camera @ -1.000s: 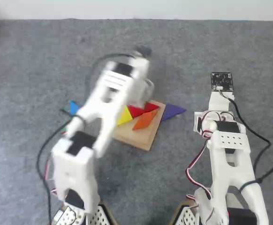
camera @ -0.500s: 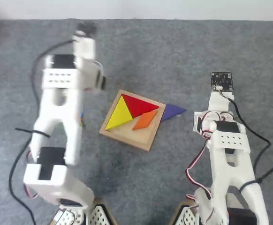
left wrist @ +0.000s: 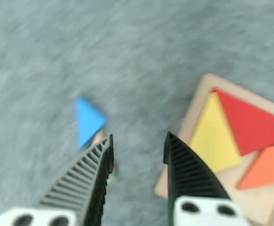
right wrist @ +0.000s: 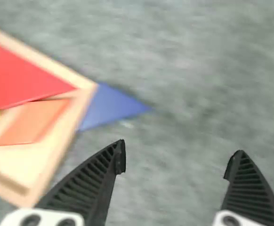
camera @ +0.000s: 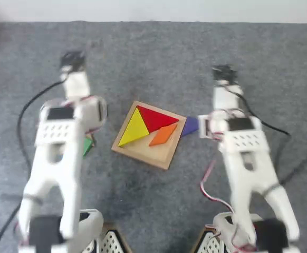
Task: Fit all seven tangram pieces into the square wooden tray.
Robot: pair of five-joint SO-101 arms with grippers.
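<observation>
Three pieces in the tray, with both pincers empty over loose ones.

Yellow (camera: 134,128), red (camera: 154,119) and orange (camera: 163,135) sit edge to edge in the far part of the tray (camera: 159,158), leaving bare wood on the near side, presumably for the rest. The left pincer (left wrist: 138,139) hangs over the tabletop (camera: 195,52) left of the tray, jaws partly apart with nothing between them. The blue piece (left wrist: 87,121) lies just beyond one tip and a green piece (camera: 87,146) is close by, so this is likely a line-up for a pick. The right pincer (right wrist: 179,149) is spread wide and holds nothing. It is right of the tray, near the purple triangle (right wrist: 109,104) lying against the tray's right corner. The wide gap would suit straddling a flat piece.
</observation>
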